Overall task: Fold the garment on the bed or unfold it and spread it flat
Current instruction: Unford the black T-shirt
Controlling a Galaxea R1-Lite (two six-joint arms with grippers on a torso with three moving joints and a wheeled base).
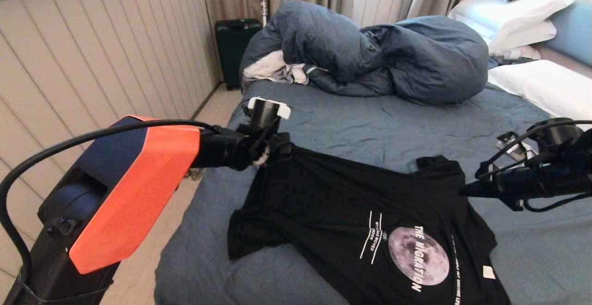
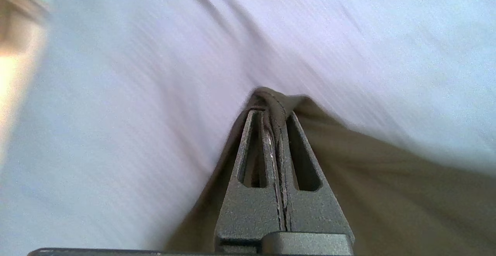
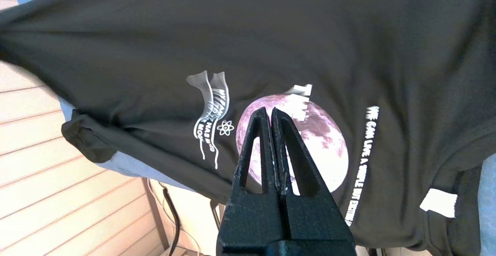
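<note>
The garment (image 1: 333, 212), a black T-shirt with a grey moon print and white lettering, lies print-up on the slate-blue bed (image 1: 370, 115). Its far left corner is pulled up off the sheet. My left gripper (image 1: 276, 147) is shut on that corner; in the left wrist view the hem of the garment (image 2: 387, 178) is pinched between the tips of the left gripper (image 2: 271, 110). My right gripper (image 1: 463, 189) hovers at the shirt's right edge. Seen from the right wrist, the right gripper (image 3: 270, 110) is shut on nothing above the garment (image 3: 271, 35).
A bulky slate-blue duvet (image 1: 384, 55) is heaped at the far side, with a white-grey cloth (image 1: 273, 69) beside it. White pillows (image 1: 541, 83) lie at the right. A dark suitcase (image 1: 236, 46) stands by the panelled wall. The floor (image 1: 152, 259) runs along the bed's left edge.
</note>
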